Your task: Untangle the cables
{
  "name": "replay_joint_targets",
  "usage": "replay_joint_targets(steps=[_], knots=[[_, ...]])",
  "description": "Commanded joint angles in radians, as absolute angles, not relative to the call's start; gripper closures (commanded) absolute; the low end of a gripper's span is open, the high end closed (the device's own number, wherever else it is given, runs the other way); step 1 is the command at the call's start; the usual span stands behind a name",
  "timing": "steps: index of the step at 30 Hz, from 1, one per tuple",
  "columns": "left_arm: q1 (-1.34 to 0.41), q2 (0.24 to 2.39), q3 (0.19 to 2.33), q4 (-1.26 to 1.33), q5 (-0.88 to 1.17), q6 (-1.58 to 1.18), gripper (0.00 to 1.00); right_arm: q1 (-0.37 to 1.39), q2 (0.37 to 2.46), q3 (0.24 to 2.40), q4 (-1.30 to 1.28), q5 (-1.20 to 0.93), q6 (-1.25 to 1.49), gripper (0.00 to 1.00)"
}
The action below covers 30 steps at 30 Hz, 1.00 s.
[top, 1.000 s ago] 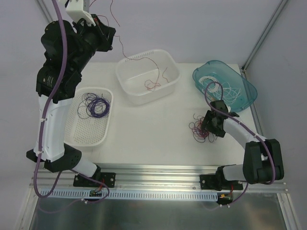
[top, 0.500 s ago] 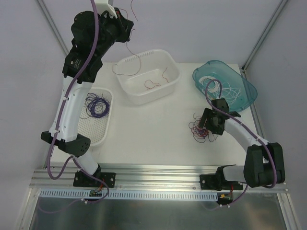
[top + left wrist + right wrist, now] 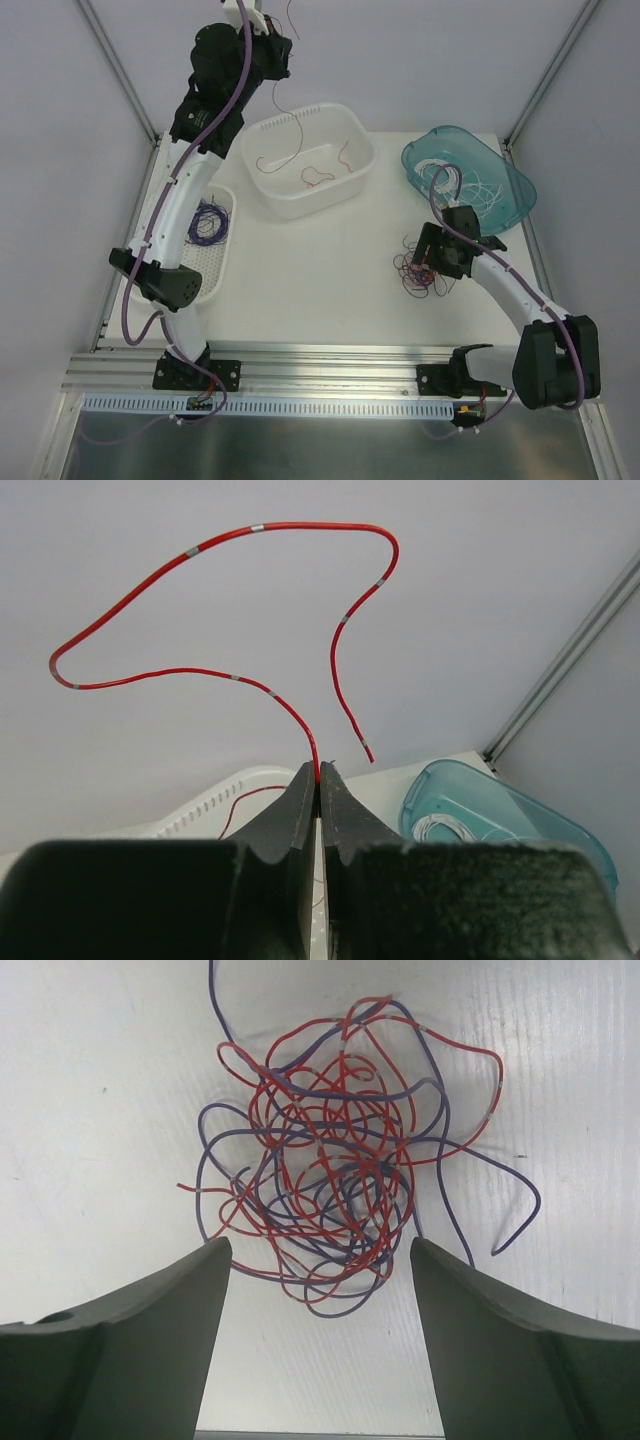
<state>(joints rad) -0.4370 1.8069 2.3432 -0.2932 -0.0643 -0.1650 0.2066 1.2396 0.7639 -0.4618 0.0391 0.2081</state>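
Up at 12 o'clock in the top view, our left hand (image 3: 318,780) has swung in from 10 o'clock over the last second and now hangs above the far rim of the tub (image 3: 262,180). Its fingers are pressed together on a single red wire (image 3: 310,524), which loops free above them. A lower length trails toward the tub, and we cannot tell whether it touches. We judge this wire already freed and about ready to drop among the loose reds (image 3: 318,178) in the tub.

Our right hand (image 3: 318,1260) has barely shifted. It sits at 3 o'clock with its fingers spread wide and holding nothing, one on each side of the tangle (image 3: 340,1160). That knot of red and purple wire lies flat on the table (image 3: 320,290), so most of the job remains.

Sorted purple wires (image 3: 207,222) rest in the tray (image 3: 215,285) at 9 o'clock. White ones (image 3: 470,195) lie in the teal bin (image 3: 500,165) at 2 o'clock.

The table is plain white and faintly grained in the wrist view. Pale bare walls close it in, with metal posts at the far corners and a metal rail along 6 o'clock.
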Motion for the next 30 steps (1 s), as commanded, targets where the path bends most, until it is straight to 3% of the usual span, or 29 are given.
replay_joint_targets(steps=[1, 11, 12, 13, 14, 18, 19, 30], knots=[[-0.430, 1.832, 2.316, -0.198, -0.074, -0.176, 1.00, 0.219, 1.197, 0.759, -0.471, 0.029, 0.209, 0.23], [-0.394, 1.947, 2.129, -0.100, -0.078, -0.216, 1.00, 0.267, 1.174, 0.752, -0.463, 0.035, 0.210, 0.24], [-0.390, 1.965, 2.119, -0.098, -0.077, -0.230, 0.94, 0.275, 1.172, 0.749, -0.460, 0.038, 0.210, 0.25], [-0.387, 1.967, 2.085, -0.100, -0.075, -0.238, 0.73, 0.278, 1.170, 0.747, -0.459, 0.043, 0.210, 0.25], [-0.384, 1.962, 2.063, -0.100, -0.071, -0.247, 0.58, 0.278, 1.169, 0.747, -0.459, 0.044, 0.210, 0.26], [-0.385, 1.869, 1.944, -0.100, -0.058, -0.310, 0.08, 0.282, 1.167, 0.752, -0.456, 0.057, 0.196, 0.28], [-0.385, 1.846, 1.896, -0.100, -0.045, -0.316, 0.03, 0.281, 1.169, 0.753, -0.454, 0.061, 0.192, 0.30], [-0.406, 1.459, 1.389, -0.126, 0.231, -0.406, 0.01, 0.298, 1.221, 0.838, -0.446, 0.066, 0.140, 0.44]])
